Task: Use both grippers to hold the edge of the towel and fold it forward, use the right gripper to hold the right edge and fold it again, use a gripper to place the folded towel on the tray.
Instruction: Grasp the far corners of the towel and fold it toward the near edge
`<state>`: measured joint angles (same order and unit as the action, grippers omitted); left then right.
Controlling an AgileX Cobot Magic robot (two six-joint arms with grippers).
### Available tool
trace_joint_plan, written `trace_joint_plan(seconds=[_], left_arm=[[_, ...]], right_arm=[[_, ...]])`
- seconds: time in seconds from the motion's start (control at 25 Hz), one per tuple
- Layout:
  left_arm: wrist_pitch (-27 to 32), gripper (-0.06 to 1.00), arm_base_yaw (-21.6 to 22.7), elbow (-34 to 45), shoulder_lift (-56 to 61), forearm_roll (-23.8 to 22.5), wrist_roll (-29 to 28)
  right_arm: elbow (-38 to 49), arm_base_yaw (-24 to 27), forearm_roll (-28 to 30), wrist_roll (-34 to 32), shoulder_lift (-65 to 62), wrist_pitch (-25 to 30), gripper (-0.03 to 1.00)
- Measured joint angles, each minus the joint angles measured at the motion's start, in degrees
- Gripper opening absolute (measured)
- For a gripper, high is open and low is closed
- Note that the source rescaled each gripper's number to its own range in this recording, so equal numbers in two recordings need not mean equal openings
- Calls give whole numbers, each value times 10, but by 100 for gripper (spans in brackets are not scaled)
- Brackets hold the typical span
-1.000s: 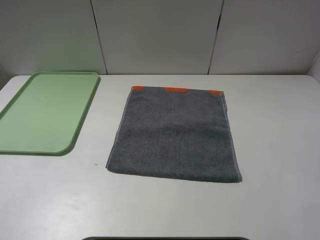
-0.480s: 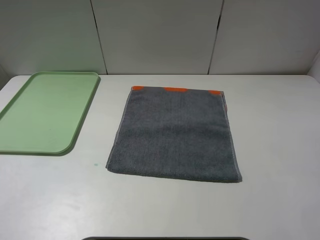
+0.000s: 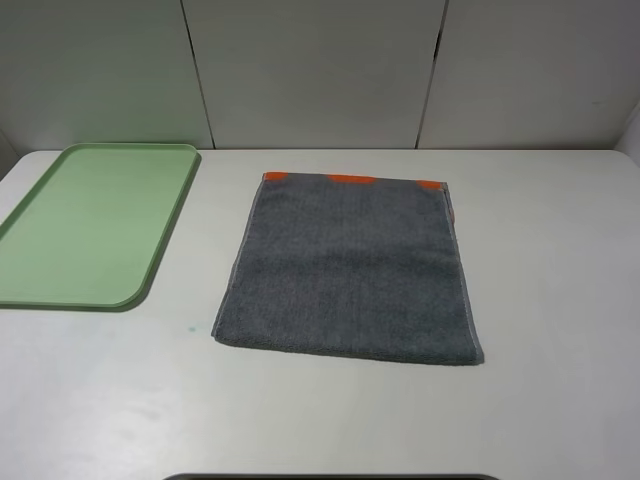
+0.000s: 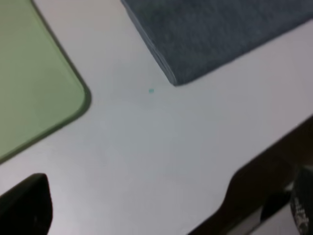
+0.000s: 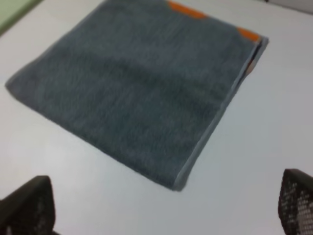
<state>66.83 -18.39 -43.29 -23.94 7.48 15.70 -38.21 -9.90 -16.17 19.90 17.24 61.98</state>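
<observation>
Towel isn't in anybody's grip right now. The right claw hangs above the white table with its two dark fingers spread wide and nothing between them. Just out ahead of that claw the gray towel lies flat, its near corner closest to the claw and clear of both fingers. It looks doubled over: two layers are stacked along the side edge, and orange tabs peek out along the edge farthest from the claw. Same deal with the left claw, which has its fingers out at the two sides of its view, wide apart and holding nothing. The far one is blurry and half lost against dark stuff past the table's edge, though. Ahead of this claw is white tabletop with a tiny teal speck. Beyond that, the towel's near corner is on one side and the rounded corner of the green tray on the other, with a strip of table between them. The high camera shows tray and towel lying side by side but apart — tray toward the left arm's side, both flat on the table, with pale wall panels behind them.
</observation>
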Motion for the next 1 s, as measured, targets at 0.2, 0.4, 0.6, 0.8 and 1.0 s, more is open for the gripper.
trace_joint_plan(seconds=[0.2,0.4,0.6,0.8,1.0], left_arm=[[2,98,-68,-52,-102,-30,38],[2,98,-123,-86,-202,-75,110],[-16,98,-137,-105,-288,-115,158],[-67,98,-139,-110,-361,-119,203],[-117,96,-139,-110,-423,-119,264]], right_arm=[[-58,-1,-1,74,77,24,100],[-95,-1,-1,191,137,32,100],[-97,-1,-3,299,183,32,100],[-97,-1,-33,353,238,29,100],[-97,-1,-60,401,297,8,100]])
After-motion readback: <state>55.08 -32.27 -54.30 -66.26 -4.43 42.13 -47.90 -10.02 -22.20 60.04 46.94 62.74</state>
